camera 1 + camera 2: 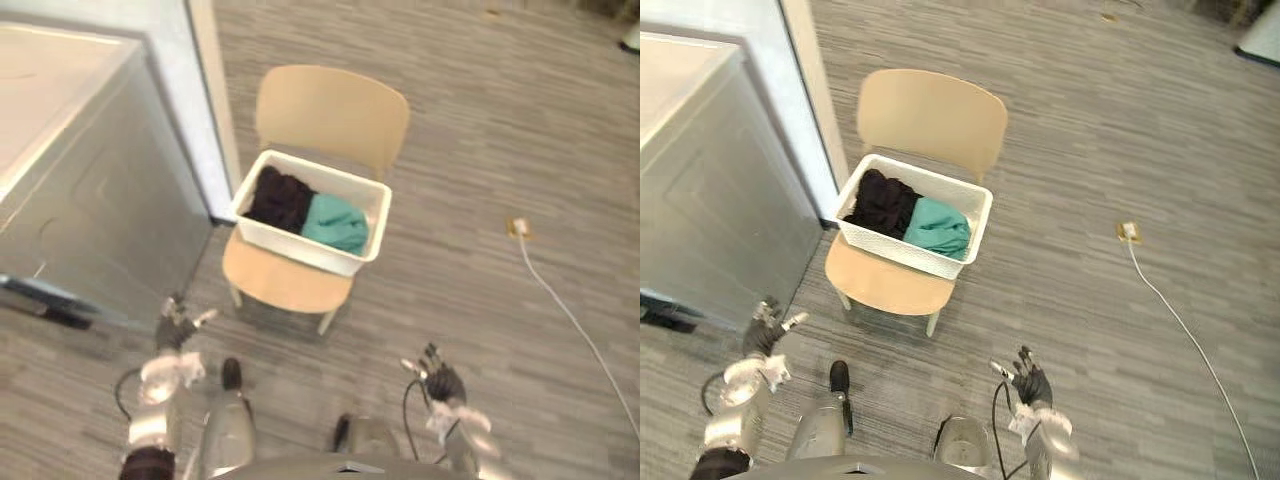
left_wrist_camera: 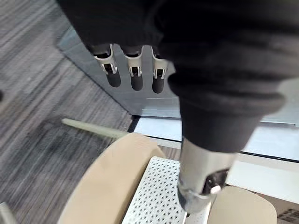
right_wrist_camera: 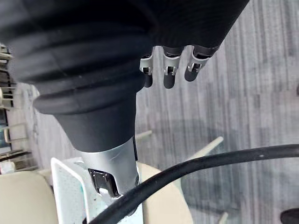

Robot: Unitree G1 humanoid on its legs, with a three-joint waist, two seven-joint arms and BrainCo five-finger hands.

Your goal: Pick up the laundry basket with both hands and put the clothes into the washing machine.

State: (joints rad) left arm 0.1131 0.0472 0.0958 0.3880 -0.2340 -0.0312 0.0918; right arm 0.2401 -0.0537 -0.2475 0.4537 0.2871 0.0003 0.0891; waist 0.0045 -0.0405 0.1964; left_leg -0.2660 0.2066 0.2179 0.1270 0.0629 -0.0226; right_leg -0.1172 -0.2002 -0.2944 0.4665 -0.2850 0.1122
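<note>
A white laundry basket (image 1: 300,246) stands on the seat of a light wooden chair (image 1: 330,112). Inside it lie a black garment (image 1: 280,198) and a teal garment (image 1: 336,222). The grey washing machine (image 1: 90,200) stands to the left of the chair. My left hand (image 1: 178,325) hangs low in front of the machine, short of the chair's front left corner, fingers straight and holding nothing. My right hand (image 1: 440,380) hangs below and right of the chair, also open and empty. The basket's perforated wall (image 2: 159,196) shows in the left wrist view.
A white wall edge (image 1: 205,100) runs between the machine and the chair. A white cable with a plug (image 1: 517,229) lies on the grey striped floor to the right.
</note>
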